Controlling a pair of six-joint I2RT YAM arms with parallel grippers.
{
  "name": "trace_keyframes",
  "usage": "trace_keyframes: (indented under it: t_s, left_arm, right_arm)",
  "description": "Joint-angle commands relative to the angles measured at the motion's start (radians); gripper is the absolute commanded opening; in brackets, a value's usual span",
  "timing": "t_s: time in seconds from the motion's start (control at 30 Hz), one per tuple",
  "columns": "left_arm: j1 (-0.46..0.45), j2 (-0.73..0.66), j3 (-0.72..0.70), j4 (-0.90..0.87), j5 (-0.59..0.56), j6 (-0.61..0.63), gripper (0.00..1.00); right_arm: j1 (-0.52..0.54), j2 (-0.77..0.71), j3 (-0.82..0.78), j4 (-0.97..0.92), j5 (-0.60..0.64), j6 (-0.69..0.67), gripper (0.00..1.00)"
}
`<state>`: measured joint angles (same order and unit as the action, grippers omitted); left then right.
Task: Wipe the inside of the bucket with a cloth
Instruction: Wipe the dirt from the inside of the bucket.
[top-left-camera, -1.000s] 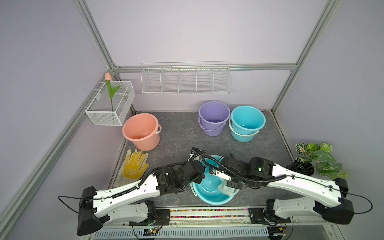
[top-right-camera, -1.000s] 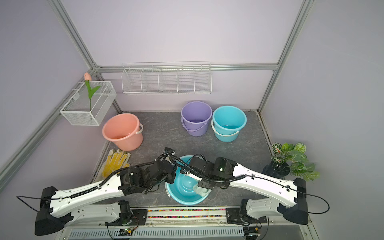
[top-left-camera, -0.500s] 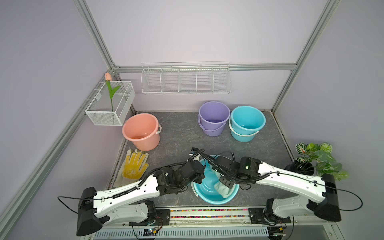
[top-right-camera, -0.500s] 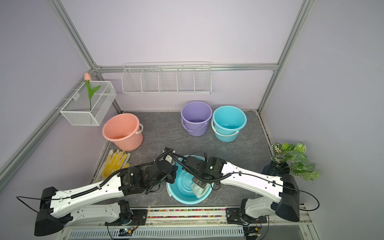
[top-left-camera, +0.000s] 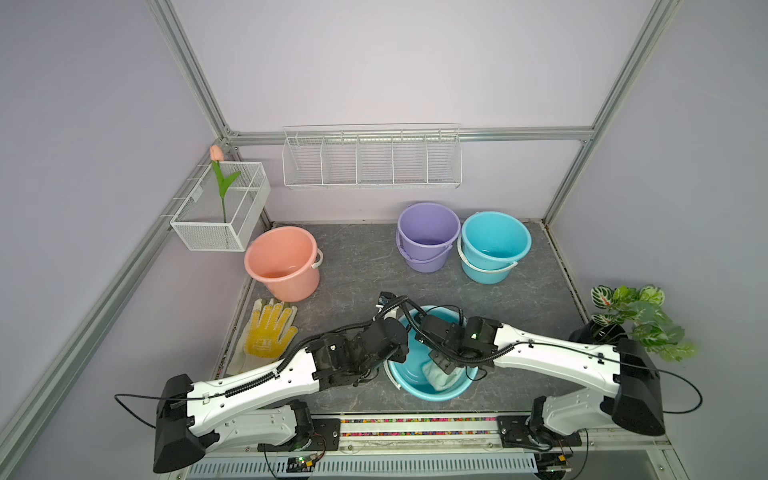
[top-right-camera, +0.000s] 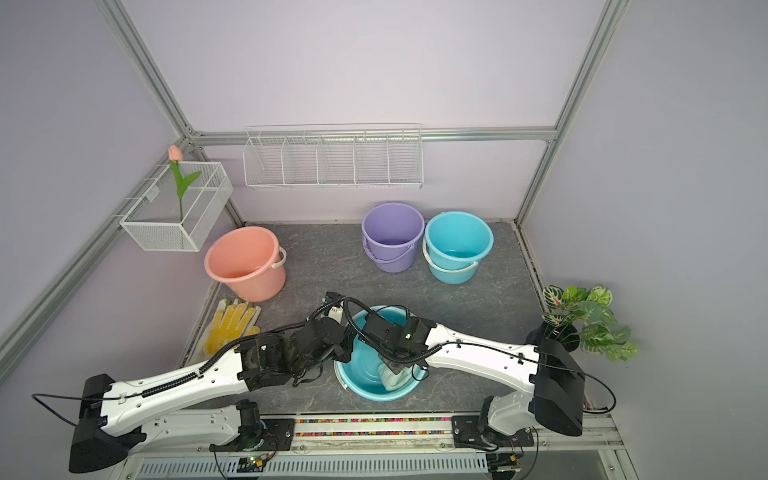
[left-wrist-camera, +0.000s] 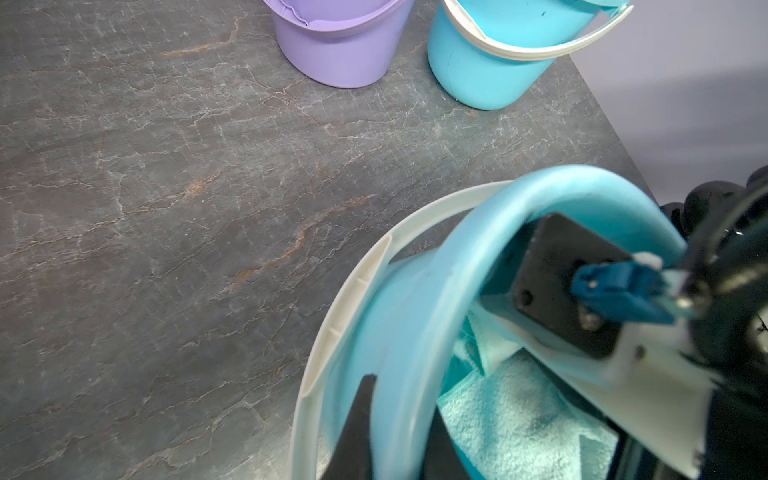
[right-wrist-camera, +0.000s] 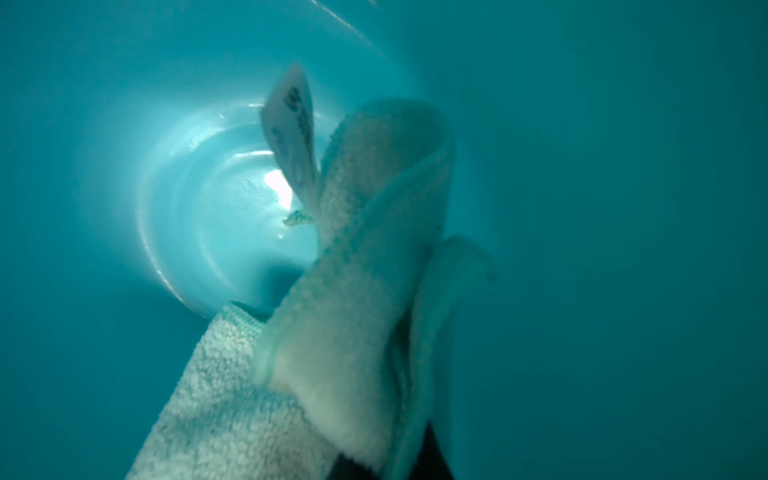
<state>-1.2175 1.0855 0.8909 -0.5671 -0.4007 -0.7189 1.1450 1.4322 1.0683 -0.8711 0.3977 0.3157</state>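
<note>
Low in the centre of both top views sits the teal bucket (top-left-camera: 440, 394) (top-right-camera: 382, 394) I am working in, close to the front edge of the dark stone-patterned table (top-left-camera: 357, 270). My left gripper (left-wrist-camera: 399, 440) is clamped on its rim. In the left wrist view one dark finger sits outside the wall and the other inside, with the white handle (left-wrist-camera: 324, 340) folded down around the outside.

My right gripper (top-left-camera: 441, 360) reaches down through the mouth and is closed on the cloth (top-left-camera: 442, 377) (top-right-camera: 392, 379), which is bunched against the inner wall at the lower right of the opening. In the right wrist view the cloth (right-wrist-camera: 353, 311) comes up from between my fingers as a loose roll. Its white label (right-wrist-camera: 291, 133) stands up from it, and the bucket's shiny floor shows behind at centre left. The bucket is upright.

Toward the upper middle of the frame a purple bucket (top-left-camera: 424, 262) and a second teal bucket (top-left-camera: 486, 276) stand touching, side by side. At centre left a pink bucket (top-left-camera: 293, 286) stands alone, showing its own floor. Above it, a wire basket (top-left-camera: 208, 239) on the left wall holds a single tulip (top-left-camera: 222, 183). A yellow-dotted glove (top-left-camera: 270, 328) lies flat just below the pink bucket.
</note>
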Motion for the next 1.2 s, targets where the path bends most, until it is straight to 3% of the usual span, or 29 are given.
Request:
trace_keyframes:
  t_s: [0.0, 0.57, 0.83, 1.17]
  left_arm:
    - [-0.013, -0.013, -0.005, -0.009, 0.006, 0.059, 0.0]
    - [-0.012, -0.008, -0.001, -0.019, -0.01, 0.056, 0.0]
    - [-0.011, -0.017, -0.006, -0.024, -0.032, 0.055, 0.0]
    - [-0.011, -0.015, 0.001, -0.03, -0.065, 0.076, 0.0]
  right_arm:
    - [-0.024, 0.111, -0.057, 0.044, -0.034, 0.071, 0.07]
    - [-0.036, 0.269, -0.144, 0.281, -0.209, 0.155, 0.07]
    - [-0.041, 0.049, -0.06, 0.111, -0.167, 0.183, 0.07]
    - [-0.042, -0.173, 0.116, -0.172, -0.236, 0.283, 0.07]
